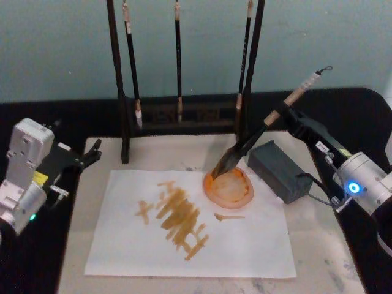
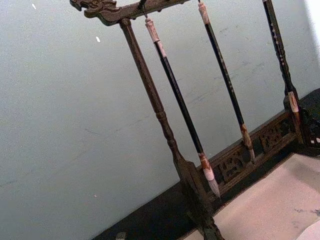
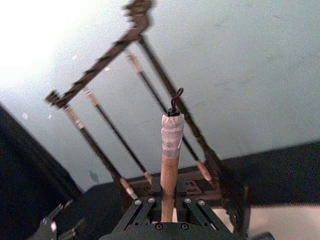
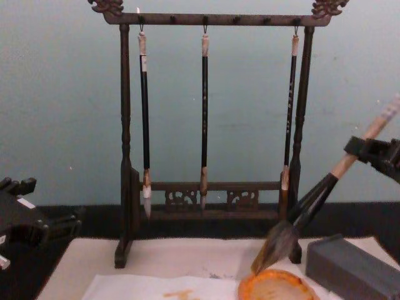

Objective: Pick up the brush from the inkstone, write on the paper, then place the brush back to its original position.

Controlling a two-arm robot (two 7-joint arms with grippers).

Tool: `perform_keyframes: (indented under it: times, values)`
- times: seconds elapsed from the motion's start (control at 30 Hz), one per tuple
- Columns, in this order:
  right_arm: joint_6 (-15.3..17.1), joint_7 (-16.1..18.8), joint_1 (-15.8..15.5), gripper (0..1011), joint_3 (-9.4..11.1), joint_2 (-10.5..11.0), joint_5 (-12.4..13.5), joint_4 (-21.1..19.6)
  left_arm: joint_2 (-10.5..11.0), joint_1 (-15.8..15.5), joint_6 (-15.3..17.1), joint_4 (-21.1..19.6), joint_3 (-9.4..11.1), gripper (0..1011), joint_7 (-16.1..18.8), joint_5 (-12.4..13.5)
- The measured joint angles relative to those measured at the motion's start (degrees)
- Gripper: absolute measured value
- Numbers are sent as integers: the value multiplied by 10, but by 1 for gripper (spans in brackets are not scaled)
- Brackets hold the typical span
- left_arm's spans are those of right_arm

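The right gripper (image 1: 286, 113) is seen clamped on the pale handle of the brush (image 1: 251, 139), held aslant above the right rear of the surface. In the right wrist view the fingers (image 3: 141, 212) are shown pressed to either side of the handle (image 3: 170, 150), and the dark cord loop (image 3: 175, 98) at its top is made out. From the grip the brush slopes down and leftwards, and its dark bristles (image 1: 225, 164) are brought to the rear left rim of the orange dish (image 1: 236, 197). The chest view places the bristle tip (image 4: 265, 262) just at that rim, though contact cannot be settled. Just right of the dish a grey block (image 1: 275, 168) is found. The dish is set on the paper's (image 1: 245, 245) far right part. The yellow-brown strokes (image 1: 179, 220) are laid out plainly in the head view, while the chest view catches them as a faint smear. The paper is spread on a beige felt mat (image 1: 318, 263). Behind, the rack's (image 4: 215, 19) carved top bar is given whole by the chest view, and one carved end (image 2: 95, 7) by the left wrist view. The left gripper (image 1: 92, 153) is parked at the mat's left rear corner, fingers apparently apart. Counted: one large brush, three thin brushes (image 4: 204, 112) hung on the rack, one sheet, one dish, one block.
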Motion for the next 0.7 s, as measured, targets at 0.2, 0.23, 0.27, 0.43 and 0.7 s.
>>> perform_keyframes:
  times: [0.2,0.23,0.27,0.43,0.7]
  values:
    - [-14,12,-3,153,-11,16,-50,-23,0,0,0,0,0,1009,0,0]
    - [-18,15,-4,153,-15,21,-65,-30,0,0,0,0,0,1010,0,0]
    - [-20,17,-5,153,-16,24,-72,-33,0,0,0,0,0,1010,0,0]
    - [-29,26,-12,153,-24,40,-118,-55,0,0,0,0,0,1010,0,0]
    - [-43,34,-36,153,-25,64,-169,-93,0,0,0,0,0,1010,0,0]
